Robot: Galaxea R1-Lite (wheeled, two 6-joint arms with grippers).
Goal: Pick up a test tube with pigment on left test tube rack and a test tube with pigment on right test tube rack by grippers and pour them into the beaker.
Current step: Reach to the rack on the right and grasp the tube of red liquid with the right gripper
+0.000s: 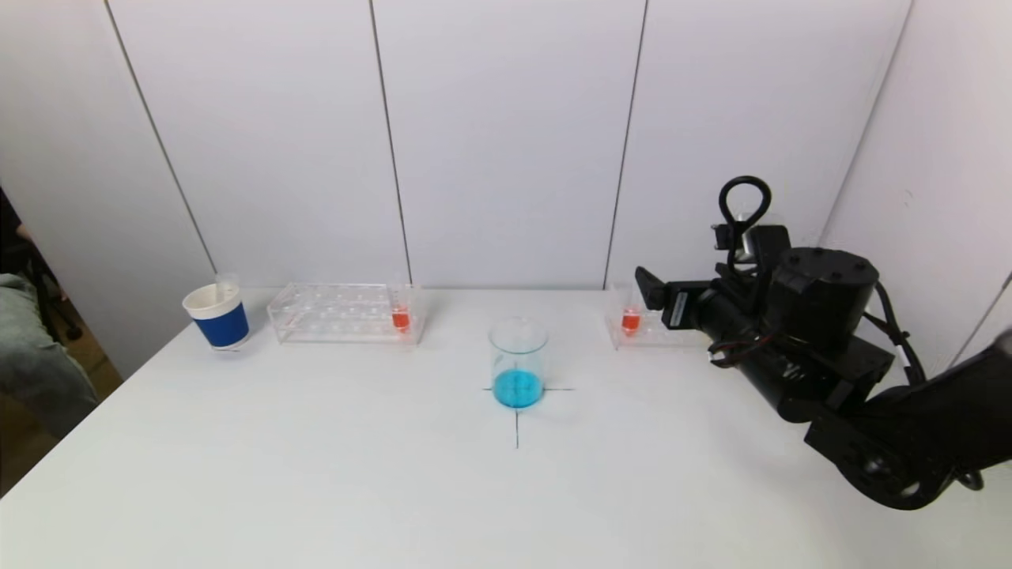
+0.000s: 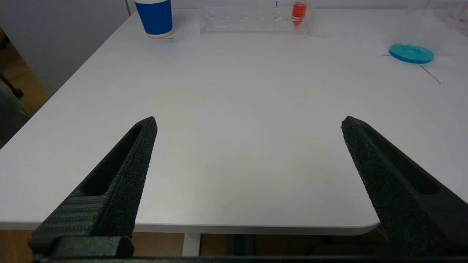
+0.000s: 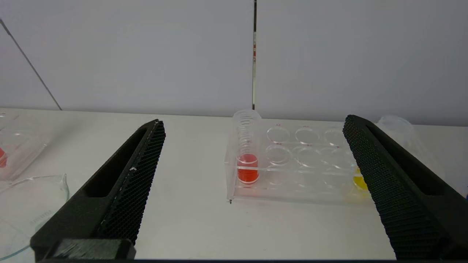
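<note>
L end effector (image 2: 248, 122) spread, low over near table (image 2: 234, 109) edge. L rack tube (image 1: 401, 316), beaker (image 1: 518, 363) centre. R end effector (image 3: 252, 126) spread, nearing R rack tube (image 3: 248, 160). Risk: off-centre approach tips tube/rack.

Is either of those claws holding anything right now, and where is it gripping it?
Nothing is held. The right gripper is open, facing the red test tube in its rack. The left gripper is open over bare table.

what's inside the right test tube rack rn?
The right test tube rack holds one upright tube with red pigment; a yellow patch shows by the right gripper's open fingers, which cover the rest.
</note>
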